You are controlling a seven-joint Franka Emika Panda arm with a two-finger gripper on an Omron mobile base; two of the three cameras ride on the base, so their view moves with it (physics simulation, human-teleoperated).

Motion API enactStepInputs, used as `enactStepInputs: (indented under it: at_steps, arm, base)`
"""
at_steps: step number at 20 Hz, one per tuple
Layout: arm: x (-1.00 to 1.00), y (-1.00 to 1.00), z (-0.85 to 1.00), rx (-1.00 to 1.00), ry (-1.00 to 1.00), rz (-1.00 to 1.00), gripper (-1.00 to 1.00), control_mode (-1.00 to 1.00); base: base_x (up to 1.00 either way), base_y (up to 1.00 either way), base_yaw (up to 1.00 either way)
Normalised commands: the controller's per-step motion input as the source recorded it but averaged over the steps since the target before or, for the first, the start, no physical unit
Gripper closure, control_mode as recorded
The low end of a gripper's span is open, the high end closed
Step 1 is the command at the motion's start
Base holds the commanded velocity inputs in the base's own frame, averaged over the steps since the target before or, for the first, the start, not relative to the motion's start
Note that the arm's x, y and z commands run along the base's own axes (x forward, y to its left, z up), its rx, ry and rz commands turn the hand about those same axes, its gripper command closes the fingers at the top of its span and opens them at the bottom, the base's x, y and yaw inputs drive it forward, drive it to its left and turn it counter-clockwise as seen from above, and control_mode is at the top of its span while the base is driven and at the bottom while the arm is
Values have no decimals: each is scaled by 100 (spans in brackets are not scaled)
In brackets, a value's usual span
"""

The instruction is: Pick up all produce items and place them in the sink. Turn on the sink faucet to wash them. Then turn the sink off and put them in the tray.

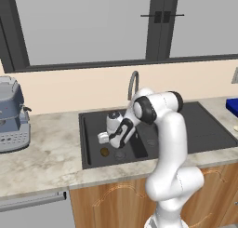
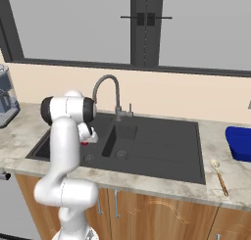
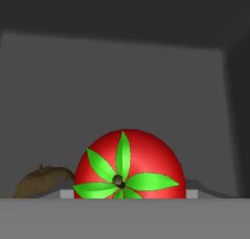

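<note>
Low over the black sink (image 1: 93, 129), the gripper (image 1: 103, 138) sits partway closed around the red tomato (image 3: 129, 165), which fills the lower centre of the hand view, green top facing the camera. The brown produce item (image 1: 105, 151) lies on the basin floor just below it.

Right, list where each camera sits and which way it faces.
Left base view: behind the arm's left, looking forward and down at the sink and brown item; arm rises lower right.
Right base view: behind its right, facing the same sink and faucet; arm lower left.
Hand view: on the hand, looking along the jaws at the tomato.
Shared: both base views show sink and faucet.
</note>
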Motion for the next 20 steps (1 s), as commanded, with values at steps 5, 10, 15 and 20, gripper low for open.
enactStepInputs:
  at_steps: [5,10,15,20]
  arm:
    - [22,0,-40,0,0,0,100,-100]
    - [24,0,-36,0,3,0,100,-100]
    - [20,0,-24,0,3,0,-100,-100]
    - [0,0,2,3,4,0,-100,-100]
  base:
    - [0,0,0]
    - [0,0,0]
    - [0,0,0]
    - [0,0,0]
